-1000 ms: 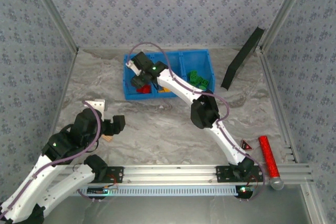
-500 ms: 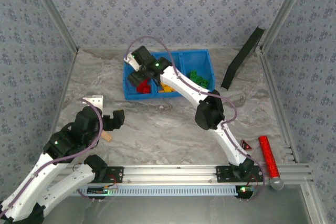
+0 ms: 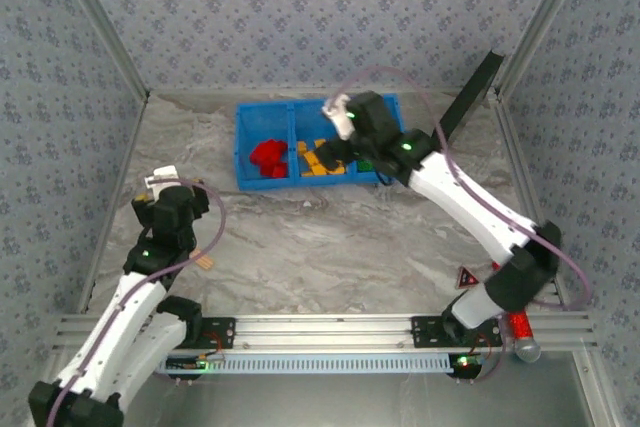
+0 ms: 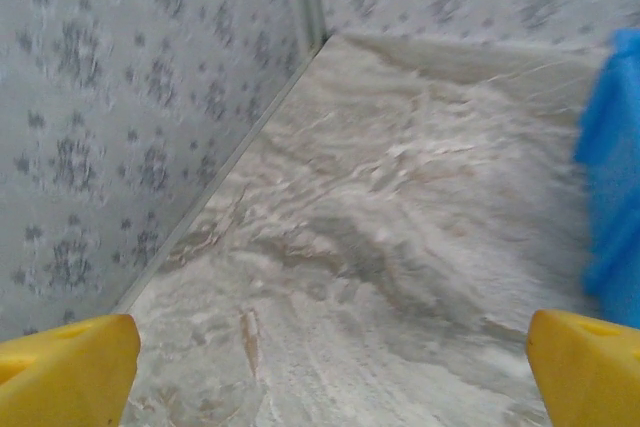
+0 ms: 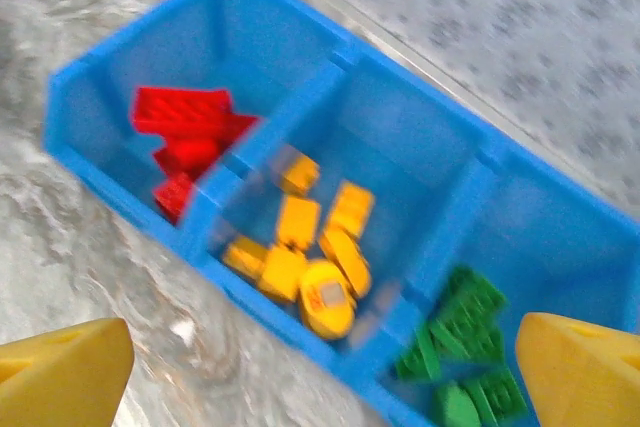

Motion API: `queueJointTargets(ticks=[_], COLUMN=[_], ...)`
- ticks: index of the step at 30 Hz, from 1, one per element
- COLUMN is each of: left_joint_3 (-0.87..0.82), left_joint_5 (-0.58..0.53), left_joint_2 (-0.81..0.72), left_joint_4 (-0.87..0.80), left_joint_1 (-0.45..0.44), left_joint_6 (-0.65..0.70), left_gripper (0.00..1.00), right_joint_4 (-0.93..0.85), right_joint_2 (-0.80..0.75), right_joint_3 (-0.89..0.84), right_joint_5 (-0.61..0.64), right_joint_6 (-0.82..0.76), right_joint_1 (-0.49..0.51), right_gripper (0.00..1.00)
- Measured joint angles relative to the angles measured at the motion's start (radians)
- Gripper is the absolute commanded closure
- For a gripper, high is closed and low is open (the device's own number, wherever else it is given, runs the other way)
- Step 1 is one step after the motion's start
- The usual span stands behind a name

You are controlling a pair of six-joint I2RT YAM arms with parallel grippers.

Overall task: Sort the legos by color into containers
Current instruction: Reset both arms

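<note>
Right tool (image 5: 320,372) hangs above the blue bin (image 3: 262,105), jaws spread wide, nothing between them. A second ago it was low over the left compartment. Now it is over the middle and right compartments, with the elbow swung out toward the right wall. Red legos (image 5: 185,127) lie in the left compartment, orange-yellow legos (image 5: 300,222) in the middle, green legos (image 5: 460,322) in the right. Left tool (image 4: 330,377) is also wide and empty, facing bare surface (image 4: 400,247) by the left wall. It has pulled away from the tan block (image 3: 207,263).
</note>
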Motion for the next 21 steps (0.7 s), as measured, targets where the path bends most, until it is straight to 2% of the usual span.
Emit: queueJointTargets(ticks=[4,7,16,21], left_joint_3=[-0.175,-0.205,-0.209,-0.209], left_joint_5=[0.092,0.143,0.23,0.289], left_joint_2=[0.093,0.237,0.653,0.813], left_joint_4=[0.274,0.401,0.872,1.083], left_joint_1=[0.119,0.163,0.177,0.194], left_joint_6=[0.015,0.048,0.153,0.179], left_gripper=[0.01,0.01,0.01,0.01], right_joint_4=[0.038,0.036,0.125,0.167], right_joint_2=[-0.221,-0.333,-0.648,-0.673], right_joint_3=[-0.288,-0.436,-0.732,-0.813], right_joint_5=[0.009,0.014,-0.086,-0.121], right_joint_6=[0.072,0.126,0.282,0.323], right_joint_1=[-0.115,-0.174,-0.361,-0.425], right_gripper=[0.0,0.0,0.0,0.0])
